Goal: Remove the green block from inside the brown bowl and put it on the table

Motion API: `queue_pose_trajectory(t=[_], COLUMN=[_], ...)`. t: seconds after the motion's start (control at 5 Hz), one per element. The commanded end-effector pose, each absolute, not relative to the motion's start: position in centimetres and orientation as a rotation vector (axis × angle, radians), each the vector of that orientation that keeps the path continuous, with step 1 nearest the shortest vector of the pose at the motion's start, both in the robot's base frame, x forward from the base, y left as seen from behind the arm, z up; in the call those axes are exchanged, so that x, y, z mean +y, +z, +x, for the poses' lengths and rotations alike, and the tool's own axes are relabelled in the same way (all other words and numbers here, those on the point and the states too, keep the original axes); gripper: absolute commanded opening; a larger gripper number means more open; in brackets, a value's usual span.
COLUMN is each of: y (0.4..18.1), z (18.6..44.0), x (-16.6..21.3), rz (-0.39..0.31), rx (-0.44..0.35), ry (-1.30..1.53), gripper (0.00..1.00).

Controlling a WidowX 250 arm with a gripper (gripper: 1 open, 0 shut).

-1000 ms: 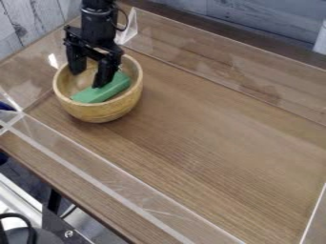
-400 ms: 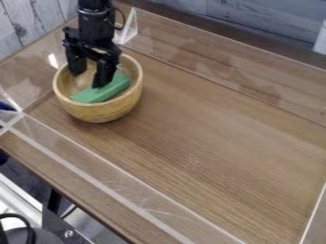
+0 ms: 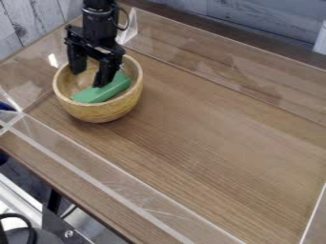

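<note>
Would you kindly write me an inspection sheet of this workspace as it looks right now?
Surface: wood-grain table, glossy, with clear plastic edging.
Job's things: green block lies inside the brown bowl, near the table's far left corner; not yet taken out.
Clutter: nothing seen on the tabletop.
Grippers: black gripper pointing down into the bowl, fingers open just above the block's far end; nothing held.
Cables: dark loop below the table's near left edge, possibly a cable.
Surroundings: pale plank wall behind; the rest too blurred to tell.
</note>
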State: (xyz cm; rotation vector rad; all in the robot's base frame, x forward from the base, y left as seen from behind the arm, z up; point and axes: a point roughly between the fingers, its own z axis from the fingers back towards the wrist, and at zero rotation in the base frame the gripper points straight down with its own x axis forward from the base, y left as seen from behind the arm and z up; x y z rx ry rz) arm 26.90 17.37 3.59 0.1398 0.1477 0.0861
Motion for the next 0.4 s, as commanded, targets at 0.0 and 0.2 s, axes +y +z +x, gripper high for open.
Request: queue_pose_trajectory(t=[0.0,0.2], y=[0.75,0.02], z=[26.06,25.99], x=[17.12,17.24], rz=[0.109,0.098], rx=[0.191,0.190], ry=[0.105,0.105], gripper=[1.00,1.00])
